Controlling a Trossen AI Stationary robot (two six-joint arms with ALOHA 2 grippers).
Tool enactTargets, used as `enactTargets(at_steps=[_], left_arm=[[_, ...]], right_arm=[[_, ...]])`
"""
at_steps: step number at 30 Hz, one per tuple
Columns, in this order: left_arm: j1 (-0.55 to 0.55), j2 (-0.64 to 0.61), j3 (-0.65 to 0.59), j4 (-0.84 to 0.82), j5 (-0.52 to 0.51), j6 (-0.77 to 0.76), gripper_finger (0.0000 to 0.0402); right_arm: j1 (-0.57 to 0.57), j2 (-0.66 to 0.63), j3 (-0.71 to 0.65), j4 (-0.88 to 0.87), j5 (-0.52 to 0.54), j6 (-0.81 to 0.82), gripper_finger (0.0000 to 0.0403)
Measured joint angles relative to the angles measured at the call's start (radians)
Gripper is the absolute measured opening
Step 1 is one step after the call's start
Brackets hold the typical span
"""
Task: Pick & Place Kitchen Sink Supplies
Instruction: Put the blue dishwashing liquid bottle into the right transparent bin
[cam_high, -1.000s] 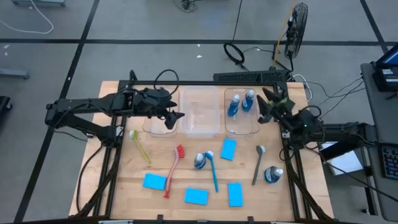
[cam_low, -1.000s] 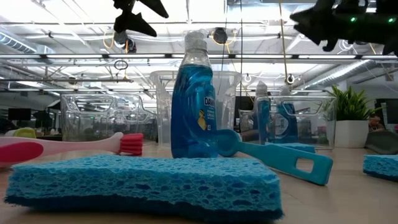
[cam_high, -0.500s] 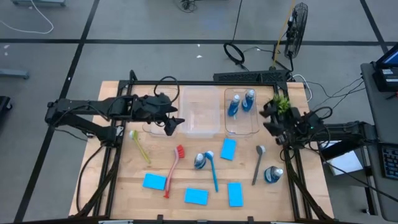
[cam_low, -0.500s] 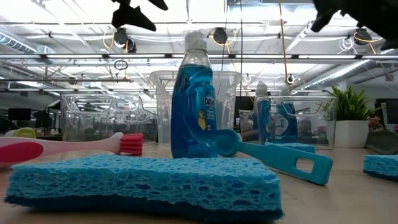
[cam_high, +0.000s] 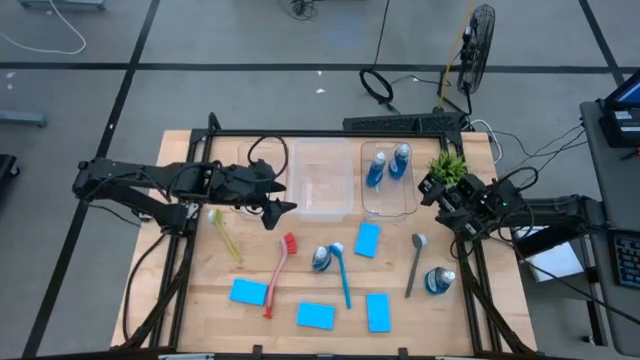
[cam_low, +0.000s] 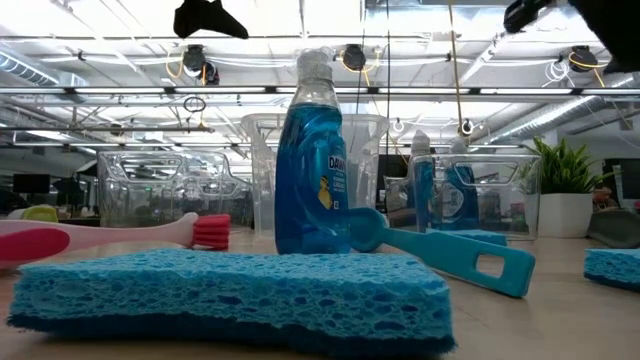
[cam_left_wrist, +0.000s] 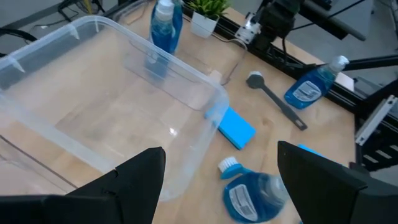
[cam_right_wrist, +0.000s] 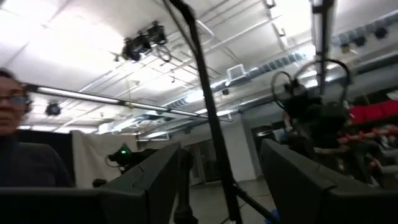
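The wooden table (cam_high: 200, 310) carries three clear bins (cam_high: 322, 182) in a row along its far edge, with a small potted plant (cam_high: 447, 164) just beside the right-hand one. Nearer lie four blue sponges (cam_high: 367, 239), the yellow-green brush (cam_high: 224, 233), the red brush (cam_high: 279, 271), the blue brush (cam_high: 341, 272) and the grey brush (cam_high: 415, 262). One blue bottle (cam_high: 321, 258) stands touching the blue brush, and another bottle (cam_high: 438, 280) stands near the right edge.

We've got a grey floor (cam_high: 250, 60) with dark stripes, a fan (cam_high: 480, 35), and ceiling lights (cam_low: 330, 15).
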Motion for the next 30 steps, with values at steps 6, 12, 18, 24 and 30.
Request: enactTargets(at_steps=[6, 12, 18, 24, 30], left_arm=[[-0.022, 0.000, 0.000, 0.000, 0.000, -0.027, 0.0308], [-0.029, 0.000, 0.000, 0.000, 0.000, -0.055, 0.0308], [-0.029, 0.000, 0.000, 0.000, -0.002, -0.063, 0.0308], [-0.029, 0.000, 0.000, 0.000, -0.027, -0.063, 0.0308], [-0.029, 0.000, 0.000, 0.000, -0.030, -0.064, 0.0308]], right_arm=[[0.000, 0.000, 0.124, -0.154, -0.112, -0.035, 0.0210], [0.000, 0.000, 0.327, -0.668, -0.209, -0.189, 0.0210], [0.000, 0.000, 0.449, -1.021, -0.202, -0.311, 0.0210], [0.000, -0.004, 0.449, -1.015, -0.205, -0.226, 0.0210], [0.000, -0.004, 0.449, -1.015, -0.180, -0.190, 0.0210]])
